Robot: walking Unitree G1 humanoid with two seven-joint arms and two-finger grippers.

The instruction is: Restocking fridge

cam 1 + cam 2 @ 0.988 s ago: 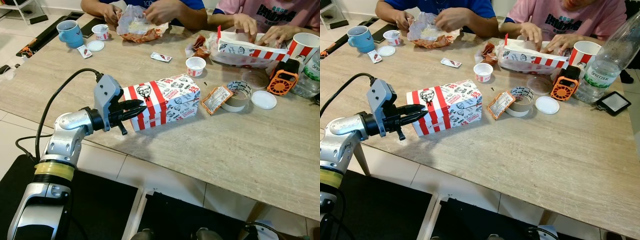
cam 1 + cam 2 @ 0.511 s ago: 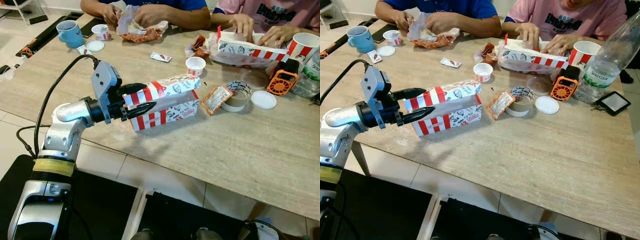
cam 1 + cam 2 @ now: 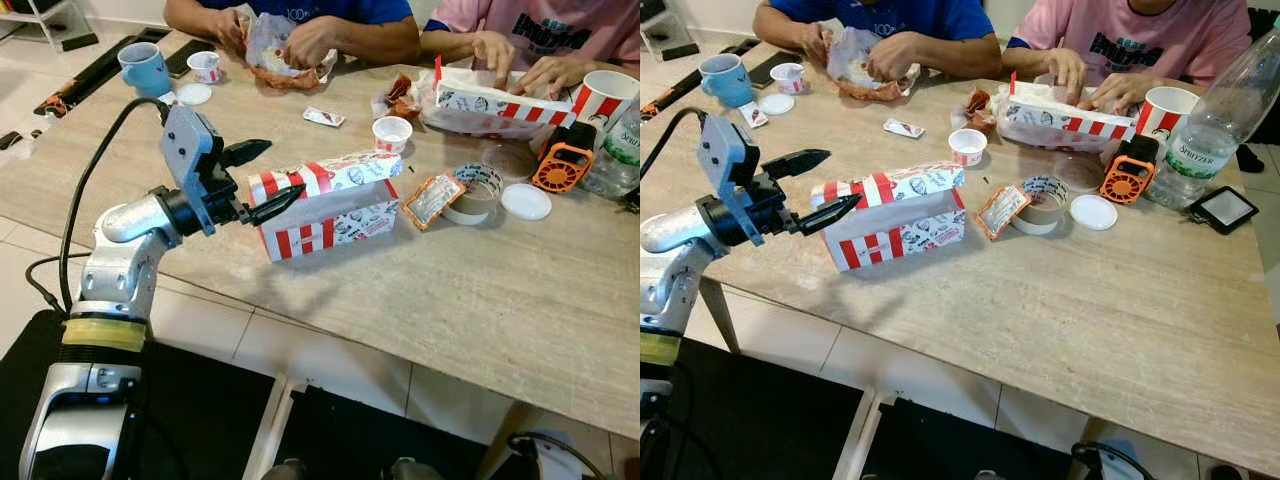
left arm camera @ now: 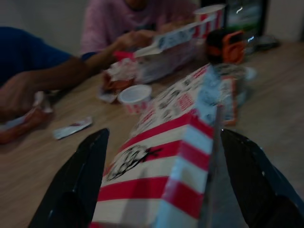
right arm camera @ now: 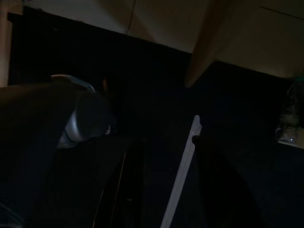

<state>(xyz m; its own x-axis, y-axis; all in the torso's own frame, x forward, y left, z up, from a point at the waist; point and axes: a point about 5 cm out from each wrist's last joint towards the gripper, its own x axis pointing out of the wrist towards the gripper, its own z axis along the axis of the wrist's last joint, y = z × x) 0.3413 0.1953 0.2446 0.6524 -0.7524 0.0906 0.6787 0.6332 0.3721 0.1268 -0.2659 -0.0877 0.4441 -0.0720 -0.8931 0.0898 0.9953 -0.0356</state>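
A red-and-white striped chicken box (image 3: pixel 330 205) lies on the wooden table (image 3: pixel 480 290), near its front edge. My left gripper (image 3: pixel 285 167) is open at the box's left end, one finger above the lid corner and one at the front corner. In the left wrist view the box (image 4: pixel 161 156) sits between the two spread black fingers (image 4: pixel 76 190), and I cannot tell if they touch it. The right arm hangs idle; its wrist view is very dark.
Two people sit at the far side, hands on food wrappers. On the table are a blue mug (image 3: pixel 143 65), a small sauce cup (image 3: pixel 391 132), a tape roll (image 3: pixel 478 190), an orange fan (image 3: pixel 562 163) and a water bottle (image 3: pixel 1215 120). A black mat lies below.
My left gripper went from shut at the box's end to wide open, and rose a little. The box's lid has been lifted open.
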